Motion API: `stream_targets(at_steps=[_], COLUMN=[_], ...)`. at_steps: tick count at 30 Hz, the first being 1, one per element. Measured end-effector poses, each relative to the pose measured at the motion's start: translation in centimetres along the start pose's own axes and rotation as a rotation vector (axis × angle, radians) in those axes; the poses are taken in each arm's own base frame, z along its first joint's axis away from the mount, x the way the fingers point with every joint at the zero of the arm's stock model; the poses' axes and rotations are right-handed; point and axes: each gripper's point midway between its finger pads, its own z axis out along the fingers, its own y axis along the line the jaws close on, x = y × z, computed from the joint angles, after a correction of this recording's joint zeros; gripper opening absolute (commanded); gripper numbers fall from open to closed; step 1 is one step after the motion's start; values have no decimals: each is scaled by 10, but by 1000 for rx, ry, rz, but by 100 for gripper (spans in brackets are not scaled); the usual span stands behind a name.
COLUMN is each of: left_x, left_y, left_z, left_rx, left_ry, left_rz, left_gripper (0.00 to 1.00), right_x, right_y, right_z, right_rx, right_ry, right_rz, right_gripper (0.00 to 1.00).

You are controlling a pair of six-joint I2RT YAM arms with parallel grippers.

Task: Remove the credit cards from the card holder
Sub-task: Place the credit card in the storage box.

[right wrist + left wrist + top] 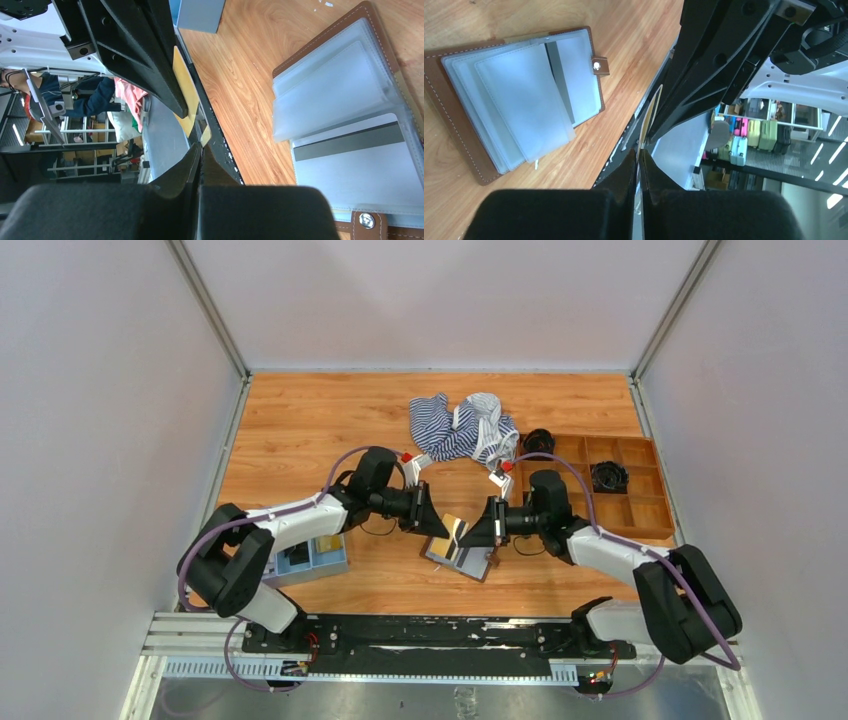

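Observation:
The card holder point(468, 562) lies open on the table, brown outside with pale clear pockets point(519, 105). A greyish credit card point(352, 170) with a dark stripe sits in one pocket. A yellowish-gold credit card point(456, 531) hangs on edge just above the holder, between both grippers. My left gripper point(441, 525) is shut on one end of it; in the left wrist view the card's thin edge point(649, 117) runs out from the closed fingertips. My right gripper point(472, 531) is shut on the other end, pinching a corner of the card point(205, 135).
A light-blue tray point(305, 558) sits left of the holder, beside the left arm. A brown compartment box point(640, 510) with black items stands at the right. A striped cloth point(463, 428) lies crumpled behind the grippers.

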Motion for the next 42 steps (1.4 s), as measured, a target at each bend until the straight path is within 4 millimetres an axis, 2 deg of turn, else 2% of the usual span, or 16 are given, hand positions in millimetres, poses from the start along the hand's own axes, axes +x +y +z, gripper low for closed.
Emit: stream_targets(at_steps=[4,5,8,12,18,20,22,24,26,29,32,37,42], left_x=[-2,-3,-10,-36,-84,-89,-83,-71,-54,-26,-10,-7,-6], left_y=[0,0,2,-8,-22,-20,-6,20,46,85,109,119,131], left_z=[-1,-2,-12,-52,-124,-154,-183,-210,-228,-245,-255,-267,-264], left_rx=[4,3,-5,-26,-402,-561,-735,-936,-1096,-1302,-1435,-1543,-1582], left_ry=[-6,-8,-51,-209,-410,-460,-482,-474,-428,-314,-215,-201,-167], left_rz=[-8,-13,-34,-26,85,115,114,96,68,13,-24,-39,-67], left_gripper=[0,0,0,0,0,0,0,0,0,0,0,0,0], right_x=[0,0,-1,-15,-39,-39,-36,-33,-30,-28,-26,-26,-24], right_y=[-3,-4,-9,-11,2,0,-6,-12,-16,-20,-23,-23,-25], right_z=[0,1,0,-10,-31,-35,-38,-40,-40,-40,-39,-39,-39], right_rx=[13,19,58,171,308,343,378,403,418,432,437,437,440], right_ry=[-3,-3,12,-6,-75,-82,-76,-68,-58,-46,-39,-38,-33], right_rz=[3,3,0,-50,-166,-169,-157,-142,-129,-113,-103,-102,-92], right_gripper=[1,38,58,85,88,88,88,88,87,87,86,86,86])
